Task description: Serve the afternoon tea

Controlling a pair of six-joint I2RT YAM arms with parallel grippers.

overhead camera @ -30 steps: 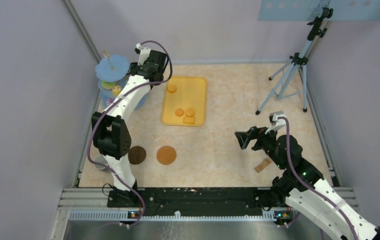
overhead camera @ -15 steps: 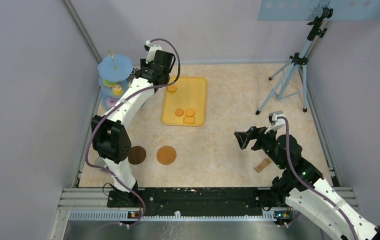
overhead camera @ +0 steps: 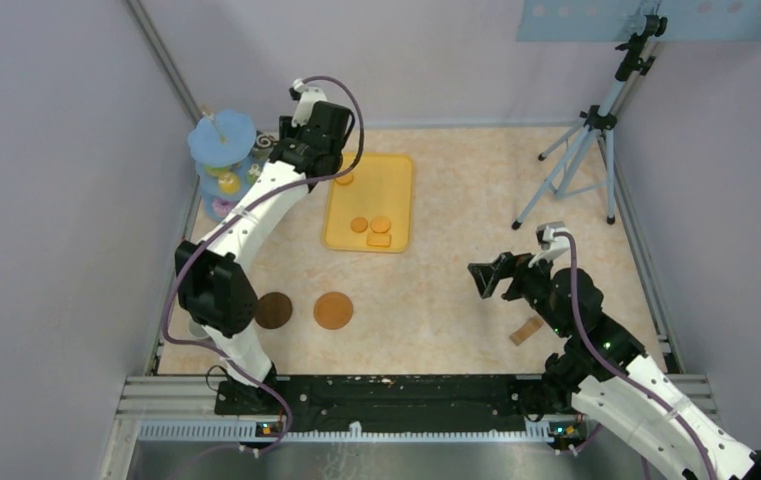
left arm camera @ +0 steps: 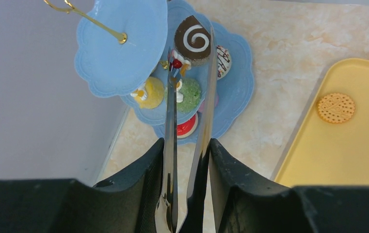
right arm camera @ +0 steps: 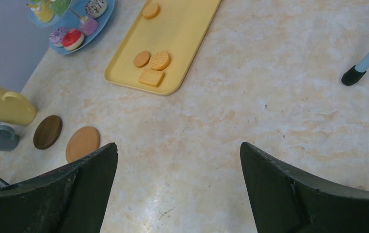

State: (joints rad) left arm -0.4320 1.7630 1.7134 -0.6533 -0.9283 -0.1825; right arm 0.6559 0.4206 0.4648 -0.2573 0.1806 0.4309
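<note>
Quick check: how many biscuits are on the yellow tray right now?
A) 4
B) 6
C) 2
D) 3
A: one biscuit lies alone at the far end of the tray, and two round ones plus a rectangular one cluster at the near end.

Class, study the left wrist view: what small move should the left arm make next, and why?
Probably close the tongs gently: the left pincer holds the tongs, whose blades appear to flank the chocolate swirl cake on the blue stand, with gaps showing.
</note>
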